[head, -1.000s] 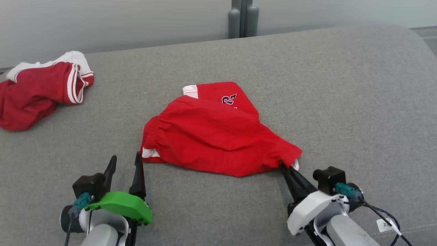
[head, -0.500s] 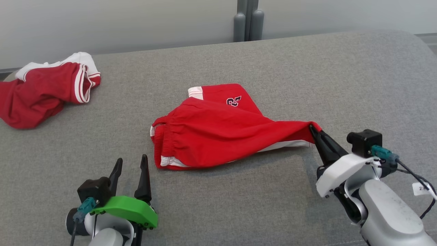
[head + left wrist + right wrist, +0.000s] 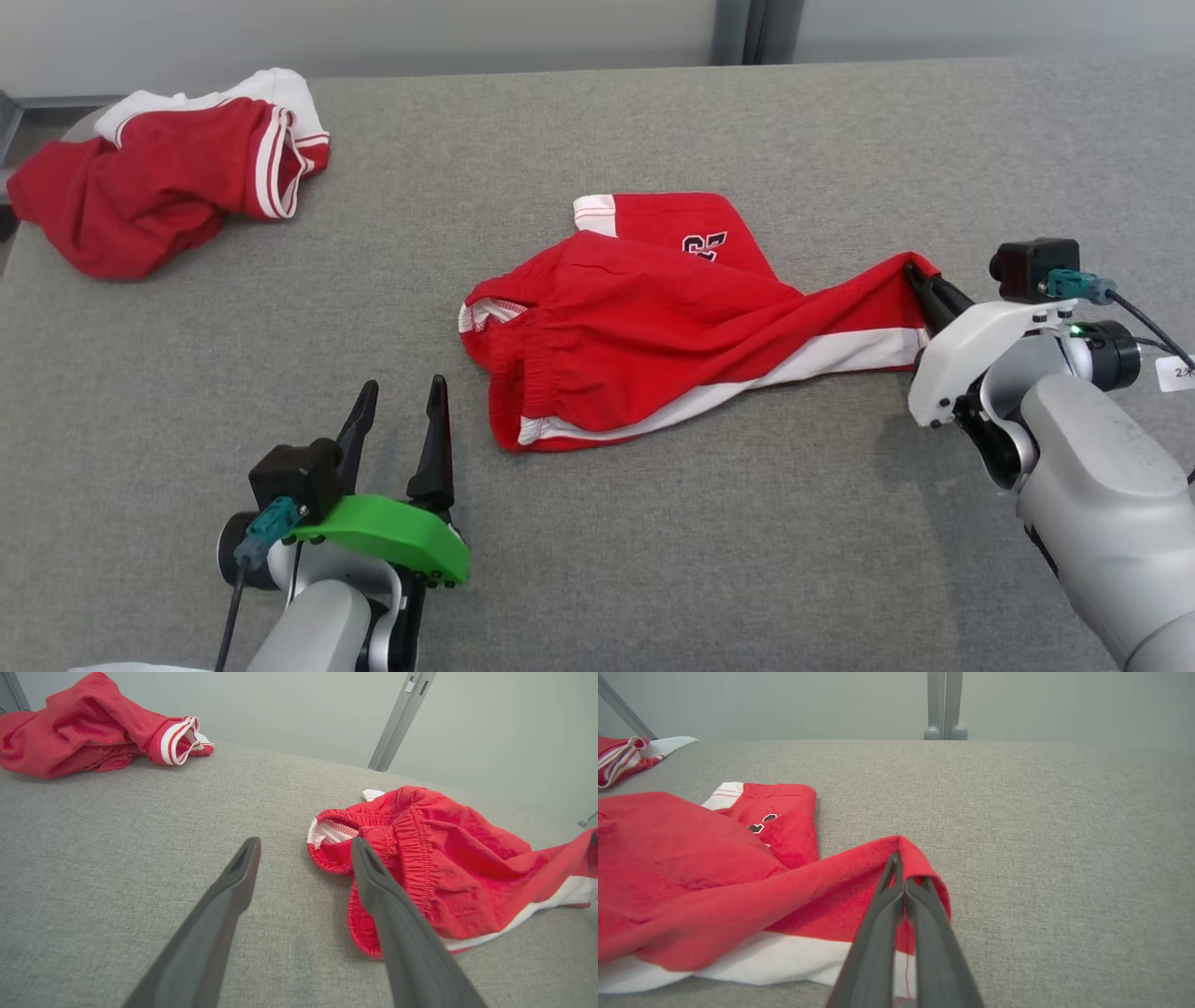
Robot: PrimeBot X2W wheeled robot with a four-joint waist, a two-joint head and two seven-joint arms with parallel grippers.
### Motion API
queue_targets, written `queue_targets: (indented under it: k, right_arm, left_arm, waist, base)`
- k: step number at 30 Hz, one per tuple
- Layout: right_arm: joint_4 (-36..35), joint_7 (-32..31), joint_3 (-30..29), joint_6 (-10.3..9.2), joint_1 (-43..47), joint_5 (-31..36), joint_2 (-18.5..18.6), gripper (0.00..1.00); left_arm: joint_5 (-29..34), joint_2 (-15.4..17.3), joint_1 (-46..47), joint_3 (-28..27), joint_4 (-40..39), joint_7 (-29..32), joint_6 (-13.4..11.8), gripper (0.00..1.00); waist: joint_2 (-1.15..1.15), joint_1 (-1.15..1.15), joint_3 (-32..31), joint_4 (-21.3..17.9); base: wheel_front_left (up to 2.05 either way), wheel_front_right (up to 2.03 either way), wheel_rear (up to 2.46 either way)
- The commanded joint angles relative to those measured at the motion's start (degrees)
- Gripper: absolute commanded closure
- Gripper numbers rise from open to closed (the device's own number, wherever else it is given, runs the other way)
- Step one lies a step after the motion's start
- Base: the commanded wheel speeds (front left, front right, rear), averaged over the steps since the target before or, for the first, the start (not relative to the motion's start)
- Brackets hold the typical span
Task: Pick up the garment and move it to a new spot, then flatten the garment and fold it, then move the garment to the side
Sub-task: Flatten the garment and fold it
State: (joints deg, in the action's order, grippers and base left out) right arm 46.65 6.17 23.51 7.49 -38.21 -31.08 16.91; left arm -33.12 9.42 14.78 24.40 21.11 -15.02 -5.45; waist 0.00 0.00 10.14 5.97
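Note:
The garment (image 3: 644, 327) is a pair of red shorts with a white side stripe and a dark number, crumpled mid-surface on the grey cushion. My right gripper (image 3: 915, 275) is shut on its right corner, lifted and stretched rightward; the wrist view shows the fingers (image 3: 896, 891) pinching red cloth (image 3: 714, 882). My left gripper (image 3: 401, 411) is held open just above the cushion just left of the elastic waistband (image 3: 411, 830), touching nothing, its fingers (image 3: 243, 858) spread.
A second red and white garment (image 3: 168, 177) lies bunched at the far left corner, seen also as that red heap (image 3: 93, 732) from the left wrist. The grey cushion (image 3: 653, 560) stretches wide ahead. A grey post (image 3: 944, 704) stands behind.
My right gripper has lifted and pulled the shorts' corner up and to the right, stretching the cloth and baring the white stripe. The head camera has shifted; the left gripper stays open.

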Motion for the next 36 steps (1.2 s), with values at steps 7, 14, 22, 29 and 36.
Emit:
queue_targets:
  k: [7,14,22,29,36]
  right_arm:
    - [7.7,0.8,3.0,0.00,-5.6,-1.2,-0.5,1.00]
    - [11.2,4.4,6.9,0.00,-6.4,-3.6,-0.1,0.00]
    - [6.2,8.2,10.1,0.01,-4.0,-6.6,2.9,0.00]
    - [-7.5,9.0,1.7,0.00,1.4,-1.3,5.6,0.00]
    - [-25.5,9.1,-12.2,0.01,15.4,11.3,0.0,0.00]
  left_arm:
    - [1.2,-0.8,1.6,-0.5,0.3,-0.2,0.8,0.00]
    - [2.4,-1.6,1.2,-1.2,0.1,-0.2,1.6,0.00]
    - [3.3,-1.7,0.0,-1.9,-1.0,-0.2,2.2,0.00]
    - [4.0,-1.7,-1.6,-3.6,-3.1,-0.2,2.0,0.00]
    - [4.9,-1.5,-5.8,-6.9,-5.0,-0.2,1.3,0.00]
  waist:
    - [0.00,0.00,2.9,2.4]
    - [0.00,0.00,2.3,-0.1]
    - [0.00,0.00,0.7,-4.5]
    - [0.00,0.00,-1.6,-7.5]
    - [0.00,0.00,-4.9,-9.0]
  base:
    - [0.00,0.00,0.00]
    - [0.00,0.00,0.00]
    - [0.00,0.00,0.00]
    - [0.00,0.00,0.00]
    - [0.00,0.00,0.00]
